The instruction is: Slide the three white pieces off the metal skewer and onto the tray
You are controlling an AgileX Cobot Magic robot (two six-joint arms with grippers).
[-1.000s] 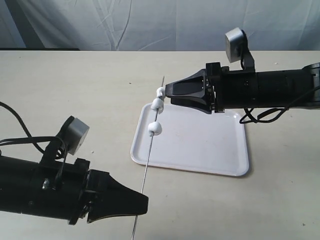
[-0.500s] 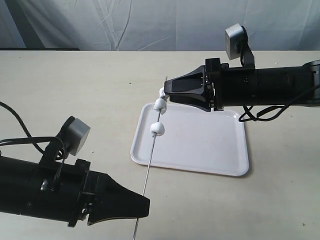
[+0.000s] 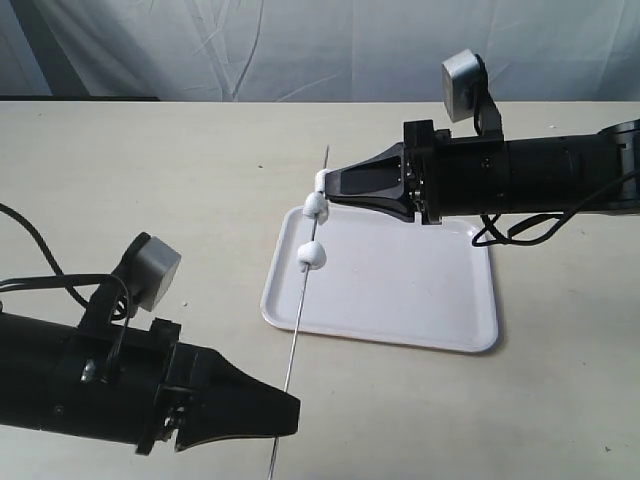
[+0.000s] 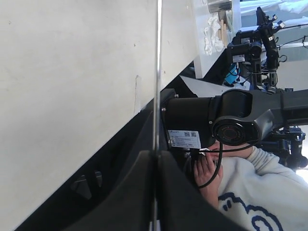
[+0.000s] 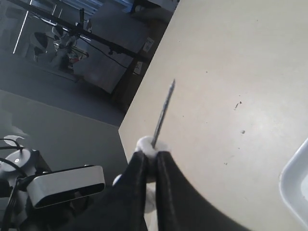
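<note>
Three pieces (image 3: 315,208) are threaded on the upper half of the skewer (image 3: 298,325), which slants in the air over the left edge of the tray (image 3: 400,290). The lowest piece (image 3: 312,255) sits apart from the upper two. The right gripper (image 3: 324,191) pinches the top piece (image 3: 318,181), fingers nearly together, and the left gripper (image 3: 290,408) is clamped on the skewer's lower end above the table (image 3: 150,180).

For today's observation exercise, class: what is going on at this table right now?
The left gripper is shut on the lower end of the metal skewer, holding it slanted over the edge of the tray. The right gripper is closed on the topmost white piece near the tip. The other two pieces sit lower on the skewer. None lies on the tray yet.
</note>
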